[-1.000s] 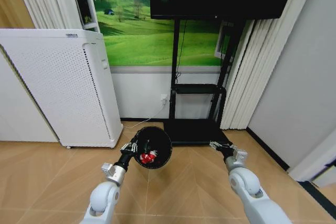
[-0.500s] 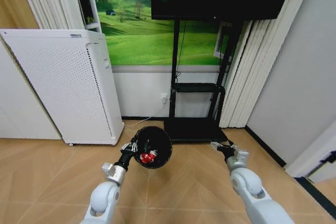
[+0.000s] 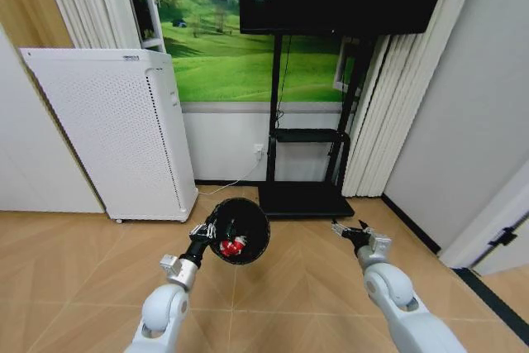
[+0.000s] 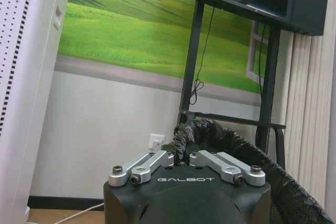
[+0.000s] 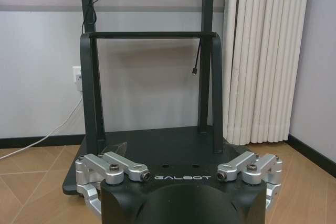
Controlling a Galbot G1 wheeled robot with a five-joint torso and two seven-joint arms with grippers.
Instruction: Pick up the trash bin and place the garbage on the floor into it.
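The trash bin (image 3: 240, 231) is a small, round black bin lined with a crinkled black bag. It is held clear of the floor and tipped so that its open mouth faces the head camera. Its bag-covered rim (image 4: 207, 129) is pinched in the left gripper (image 3: 204, 231). Red-and-white garbage (image 3: 232, 246) lies inside, against the lower wall.

Open floor around the black TV stand (image 3: 306, 134) — walls and furniture hem the far side.

Bare wooden floor (image 3: 289, 287) spreads wide in front of the stand's base plate (image 5: 157, 153). Left of the stand, the white perforated appliance (image 3: 116, 138) blocks the way — a white cable (image 3: 227, 188) trails along the floor between them. Right of the stand, curtains (image 3: 388, 97) and a grey wall (image 3: 463, 121) close that side.
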